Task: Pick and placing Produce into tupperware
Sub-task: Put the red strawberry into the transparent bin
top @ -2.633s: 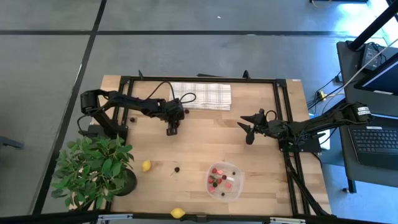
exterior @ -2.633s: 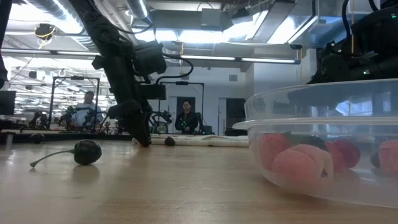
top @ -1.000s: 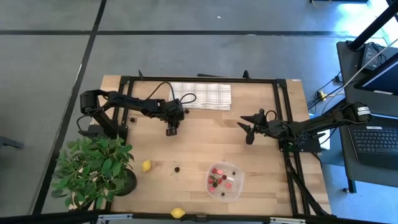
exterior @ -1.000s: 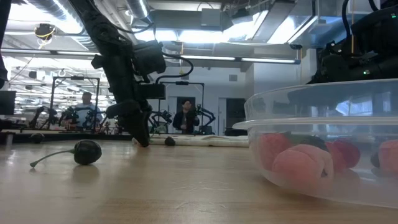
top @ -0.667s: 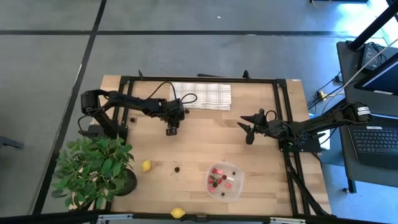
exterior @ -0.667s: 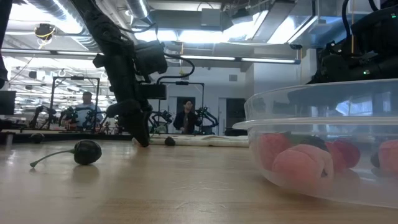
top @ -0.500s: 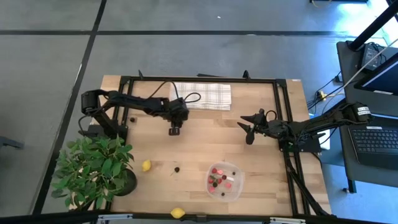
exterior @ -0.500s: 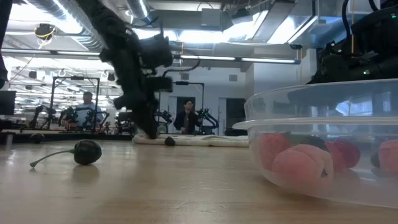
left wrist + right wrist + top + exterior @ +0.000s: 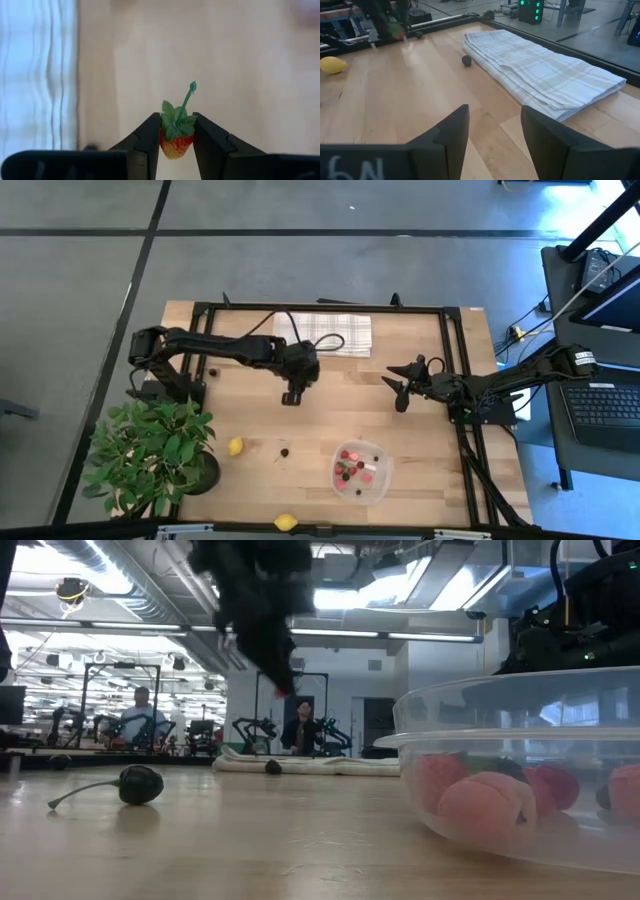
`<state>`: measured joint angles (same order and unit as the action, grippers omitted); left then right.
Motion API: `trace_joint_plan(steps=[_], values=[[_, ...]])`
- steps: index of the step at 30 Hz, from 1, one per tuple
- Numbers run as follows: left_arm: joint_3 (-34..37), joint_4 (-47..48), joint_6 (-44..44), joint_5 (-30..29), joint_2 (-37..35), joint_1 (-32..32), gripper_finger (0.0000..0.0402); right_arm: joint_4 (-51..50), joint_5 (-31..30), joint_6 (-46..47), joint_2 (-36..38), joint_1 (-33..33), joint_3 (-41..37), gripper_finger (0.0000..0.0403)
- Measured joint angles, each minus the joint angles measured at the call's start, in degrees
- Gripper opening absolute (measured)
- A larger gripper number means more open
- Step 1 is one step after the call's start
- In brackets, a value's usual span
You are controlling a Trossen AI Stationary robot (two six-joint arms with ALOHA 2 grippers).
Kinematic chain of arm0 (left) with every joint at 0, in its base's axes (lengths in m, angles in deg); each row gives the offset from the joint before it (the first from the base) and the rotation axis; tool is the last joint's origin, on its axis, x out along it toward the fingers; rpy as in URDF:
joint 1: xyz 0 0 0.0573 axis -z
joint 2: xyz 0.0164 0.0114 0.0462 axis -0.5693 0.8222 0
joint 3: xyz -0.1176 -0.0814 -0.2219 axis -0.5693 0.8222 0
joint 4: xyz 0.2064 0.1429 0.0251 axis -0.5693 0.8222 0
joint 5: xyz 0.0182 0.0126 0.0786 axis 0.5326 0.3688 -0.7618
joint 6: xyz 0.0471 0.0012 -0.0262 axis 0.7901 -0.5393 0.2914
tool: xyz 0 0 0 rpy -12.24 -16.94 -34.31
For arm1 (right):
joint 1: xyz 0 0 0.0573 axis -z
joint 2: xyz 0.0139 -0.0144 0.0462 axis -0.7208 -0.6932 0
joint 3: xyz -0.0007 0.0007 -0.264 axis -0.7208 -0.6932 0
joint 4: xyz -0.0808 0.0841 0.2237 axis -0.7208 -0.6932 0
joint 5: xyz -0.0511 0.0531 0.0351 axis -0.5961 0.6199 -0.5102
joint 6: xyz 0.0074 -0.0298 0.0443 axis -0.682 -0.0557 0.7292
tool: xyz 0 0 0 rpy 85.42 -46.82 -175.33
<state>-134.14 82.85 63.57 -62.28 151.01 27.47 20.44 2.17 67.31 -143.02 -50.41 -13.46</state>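
Observation:
My left gripper (image 9: pixel 290 397) hangs above the middle of the table, shut on a small red strawberry (image 9: pixel 176 136) with a green cap and stem. In the low view the left gripper (image 9: pixel 278 680) is well above the tabletop. The clear tupperware (image 9: pixel 362 471) stands near the table's near edge with several red and dark pieces in it, and it shows close up in the low view (image 9: pixel 520 730). Two lemons (image 9: pixel 235 446) (image 9: pixel 287 522) and a dark cherry (image 9: pixel 285 451) lie on the wood. My right gripper (image 9: pixel 400 390) waits open near the right edge. My left gripper pinches the strawberry's red body (image 9: pixel 172 145) between its two fingers (image 9: pixel 149 136), coming from above and pointing down. The green cap and stem (image 9: pixel 186 100) stick out past the fingertips. The strawberry is lifted clear of the table.
A folded checked cloth (image 9: pixel 335 330) lies at the far edge, with a dark berry (image 9: pixel 466 60) beside it. A leafy potted plant (image 9: pixel 150 455) stands at the near left corner. Another dark berry (image 9: pixel 214 371) lies near the left rail. People stand in the room behind the table (image 9: pixel 140 715).
My left gripper has risen from the tabletop and moved toward the table's right edge, carrying the strawberry up clear of the wood. My right arm has kept still.

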Motion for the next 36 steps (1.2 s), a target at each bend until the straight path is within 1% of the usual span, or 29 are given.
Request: trace_joint_plan(steps=[5,9,12,18,20,25,32,36], values=[[-5.55,0.99,-1.34,-0.19,0.0,5.67,0.0091,0.0,0.0,0.11,0.0,0.01,0.0,0.0182],[-8.86,0.33,-2.01,-3.19,-0.02,10.24,0.0091,0.0,0.0,0.11,0.0,-0.01,0.0,0.0182],[-11.03,-1.64,-2.29,-3.69,0.78,12.55,0.0091,0.02,0.01,0.13,0.0,0.0,0.0,0.0182],[-16.36,-2.22,-3.01,-2.92,7.12,14.76,0.0091,0.16,0.01,0.24,0.02,0.01,0.02,0.0182],[-18.48,-2.31,-2.36,-1.8,9.91,15.43,0.0091,0.15,0.02,0.27,0.02,0.0,0.02,0.0182],[-24.7,-2.38,-0.79,4.48,16.61,18.18,0.0091,-0.23,0.02,0.26,0.0,-0.01,0.02,0.0182],[-31.84,-1.7,1.53,8.43,24.27,22.04,0.0091,-0.46,0.02,0.26,0.0,-0.01,0.02,0.0182],[-33.61,-1.81,2.66,9.14,27.87,23.54,0.0092,-0.46,0.02,0.33,0.0,0.0,0.02,0.0182]])
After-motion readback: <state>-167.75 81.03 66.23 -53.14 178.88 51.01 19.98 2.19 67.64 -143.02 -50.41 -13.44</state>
